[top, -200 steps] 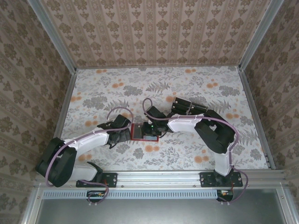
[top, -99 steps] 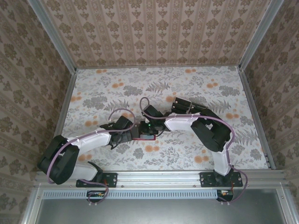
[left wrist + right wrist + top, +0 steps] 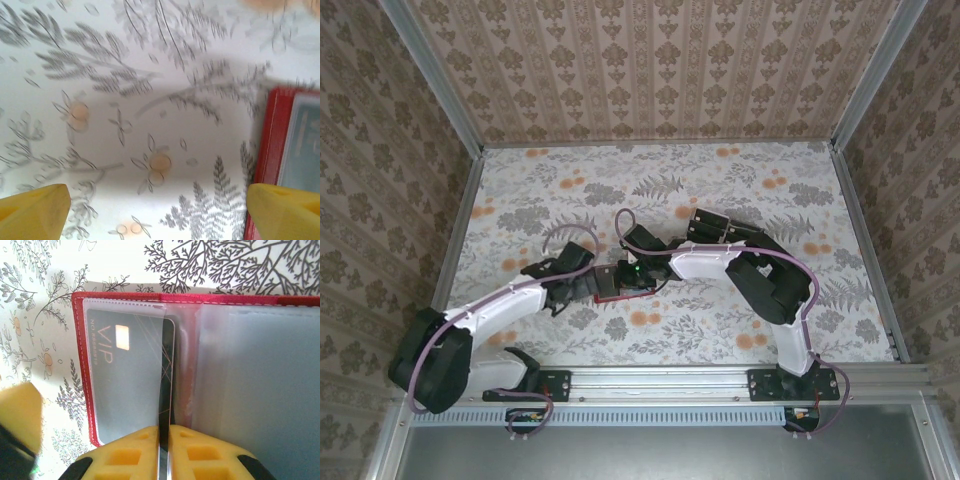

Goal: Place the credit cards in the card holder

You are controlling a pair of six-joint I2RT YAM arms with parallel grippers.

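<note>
The red card holder [image 3: 80, 365] lies open on the floral table, its clear sleeves facing up. A black credit card marked VIP [image 3: 125, 375] sits inside the left sleeve. My right gripper [image 3: 163, 440] is shut on the inner edge of this same card [image 3: 169, 365], which sticks out of the sleeve. My left gripper [image 3: 160, 215] is open wide and low over the table, its right fingertip [image 3: 285, 210] at the holder's red edge [image 3: 270, 150]. From above, the holder [image 3: 612, 291] lies beside the left gripper [image 3: 582, 285] and under the right gripper [image 3: 632, 275].
A dark cluster that looks like more credit cards [image 3: 712, 228] sits behind the right arm at the back. Patterned walls enclose the table on three sides, with a metal rail [image 3: 660, 380] along the near edge. The left gripper's yellow finger [image 3: 17, 415] shows beside the holder.
The left arm has kept its open gripper at the holder's left edge. The right gripper with its card has shifted slightly left over the holder.
</note>
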